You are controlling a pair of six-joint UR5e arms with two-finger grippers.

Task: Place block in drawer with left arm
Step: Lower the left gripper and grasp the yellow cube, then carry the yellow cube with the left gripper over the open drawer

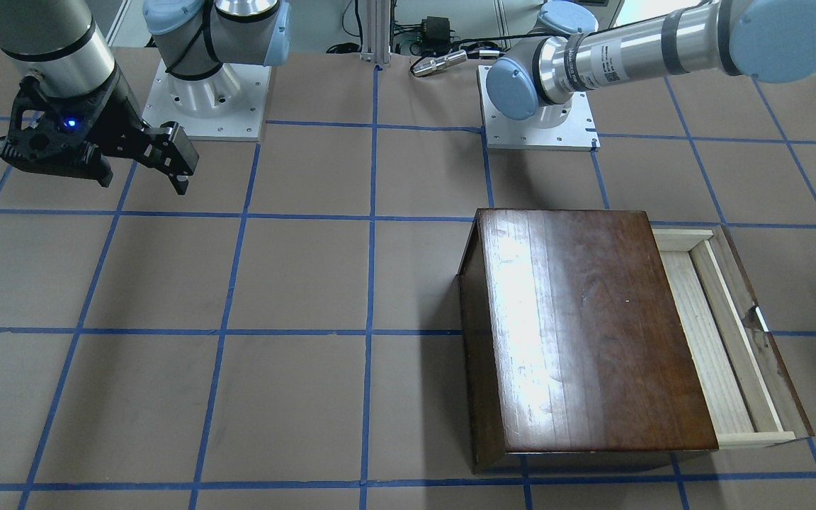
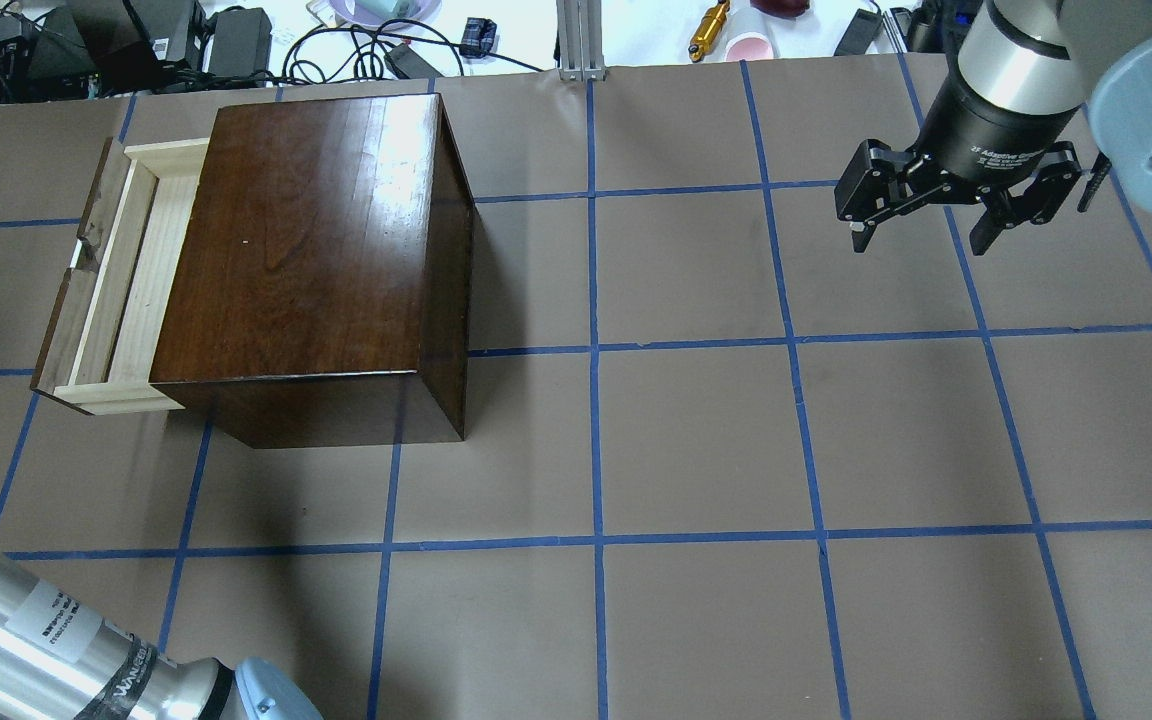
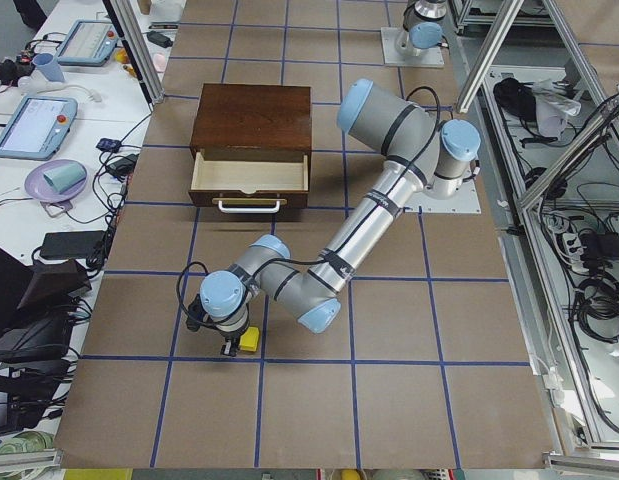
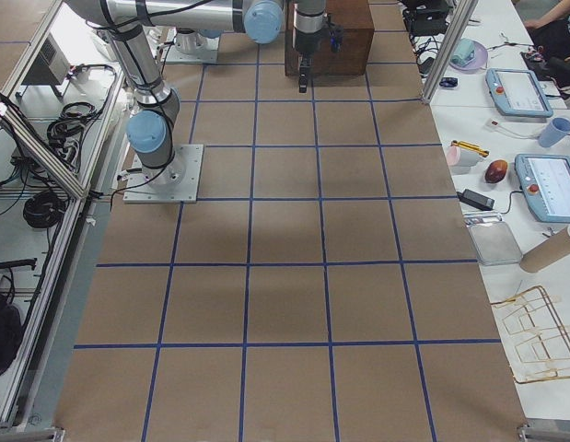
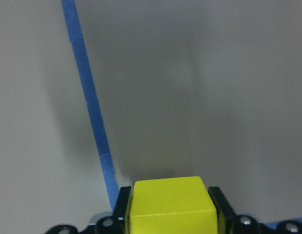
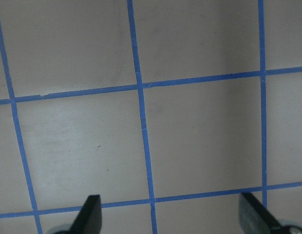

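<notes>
"So, where do we have the block (image 5: 169, 207)?"

"We have it between the fingers (image 5: 221, 207) of the left end effector (image 3: 227, 347). The end effector is closed down to the block's width, with a pad against each side and no gap showing in the wrist view. From the side view, it sits low over the tabletop (image 2: 696, 440), toward the left end edge. We cannot tell whether the block has left the surface."

"And which way do we carry it?"

"Away from that left end edge. The drawer (image 3: 249, 170) is pulled out of the box (image 2: 306, 230) and opens toward the same edge, so it lies straight ahead of the end effector, well apart. Its long axis runs from the robot's edge to the operators' edge, across our line of travel. We judge there is plenty of room sideways and little along the travel. We would need to stop just past the dark front panel (image 3: 249, 199) and short of the box's top."

"Which arm is nearer?"

"The left arm (image 3: 379, 200), by far. The right end effector (image 2: 921, 240) hangs over the right half of the tabletop, well apart from the box, with its fingers spread wide and holding nothing."

"And the count?"

"We count one block, one drawer, one box, two arms and two end effectors."
</notes>
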